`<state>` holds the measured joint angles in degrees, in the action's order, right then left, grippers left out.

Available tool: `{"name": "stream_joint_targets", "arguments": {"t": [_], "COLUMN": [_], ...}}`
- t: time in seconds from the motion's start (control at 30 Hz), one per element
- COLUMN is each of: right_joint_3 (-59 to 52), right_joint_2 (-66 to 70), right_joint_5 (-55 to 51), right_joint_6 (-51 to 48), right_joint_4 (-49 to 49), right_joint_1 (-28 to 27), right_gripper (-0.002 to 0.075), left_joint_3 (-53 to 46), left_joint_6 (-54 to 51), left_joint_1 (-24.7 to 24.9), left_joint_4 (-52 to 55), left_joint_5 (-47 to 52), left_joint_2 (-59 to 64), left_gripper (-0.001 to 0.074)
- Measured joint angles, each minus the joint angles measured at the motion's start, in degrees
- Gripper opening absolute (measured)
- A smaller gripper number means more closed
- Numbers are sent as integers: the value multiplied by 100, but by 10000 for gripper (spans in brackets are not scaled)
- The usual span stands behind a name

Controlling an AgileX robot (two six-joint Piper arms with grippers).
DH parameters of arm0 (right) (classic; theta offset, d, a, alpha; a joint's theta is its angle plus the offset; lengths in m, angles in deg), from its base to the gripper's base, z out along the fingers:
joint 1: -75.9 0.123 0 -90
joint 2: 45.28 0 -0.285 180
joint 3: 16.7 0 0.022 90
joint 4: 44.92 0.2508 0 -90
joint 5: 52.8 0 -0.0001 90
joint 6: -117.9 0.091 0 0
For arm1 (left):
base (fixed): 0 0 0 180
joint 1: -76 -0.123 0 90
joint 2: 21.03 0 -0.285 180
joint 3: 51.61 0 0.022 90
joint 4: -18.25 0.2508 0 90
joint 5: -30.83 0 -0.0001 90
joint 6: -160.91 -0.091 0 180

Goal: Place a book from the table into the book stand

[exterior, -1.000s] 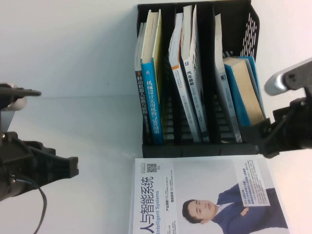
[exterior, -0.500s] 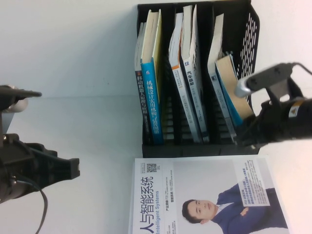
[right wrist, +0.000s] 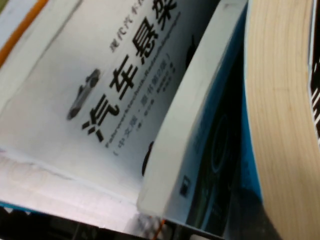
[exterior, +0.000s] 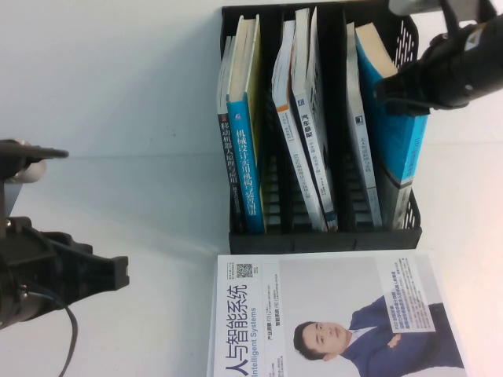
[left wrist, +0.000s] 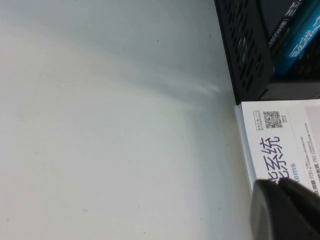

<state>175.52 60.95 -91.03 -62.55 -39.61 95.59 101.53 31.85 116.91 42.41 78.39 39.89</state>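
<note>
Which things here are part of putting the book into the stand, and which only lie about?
Job: the book, standing in the right slot of the book stand; right end effector, gripping its top edge; the table.
Lying about: white portrait book, flat before the stand; other shelved books; left end effector, shut, parked at the left.

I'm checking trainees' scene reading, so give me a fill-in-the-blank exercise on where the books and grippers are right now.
1. The book with the blue cover stands in the book stand's ____ slot.
2. The white book with the man's portrait lies flat on the ____.
3. The right gripper is at the blue book, over the ____.
4. The left gripper, held above the table's left side, is ____.

Missing words: right; table; book stand; shut
</note>
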Motion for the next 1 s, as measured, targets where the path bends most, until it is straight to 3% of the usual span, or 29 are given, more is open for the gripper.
{"name": "stream_joint_targets", "arguments": {"t": [0.3,0.47,0.53,0.63,0.8,0.87,1.0], "right_joint_3": [717,769,780,780,780,780,590], "right_joint_2": [668,360,143,-248,-868,-1098,-1700], "right_joint_5": [-534,-421,-496,-875,-1853,-2165,-2469], "right_joint_6": [-20,-208,-293,-377,-651,-879,-1137], "right_joint_4": [-32,-8,-8,-47,-48,98,404], "right_joint_1": [-47,-47,-47,-47,-47,-47,-47], "right_gripper": [222,484,524,456,99,43,10], "left_joint_3": [0,0,0,-10,-378,-674,-1299], "left_joint_6": [0,0,-11,-105,-264,-250,-36], "left_joint_1": [0,0,0,0,0,0,0], "left_joint_4": [45,45,45,68,108,121,89], "left_joint_5": [0,0,0,-99,-1053,-1566,-2455], "left_joint_2": [-9,-9,-9,-9,-126,-238,-406], "left_gripper": [-2,-2,-2,-2,-2,-2,-2]}}
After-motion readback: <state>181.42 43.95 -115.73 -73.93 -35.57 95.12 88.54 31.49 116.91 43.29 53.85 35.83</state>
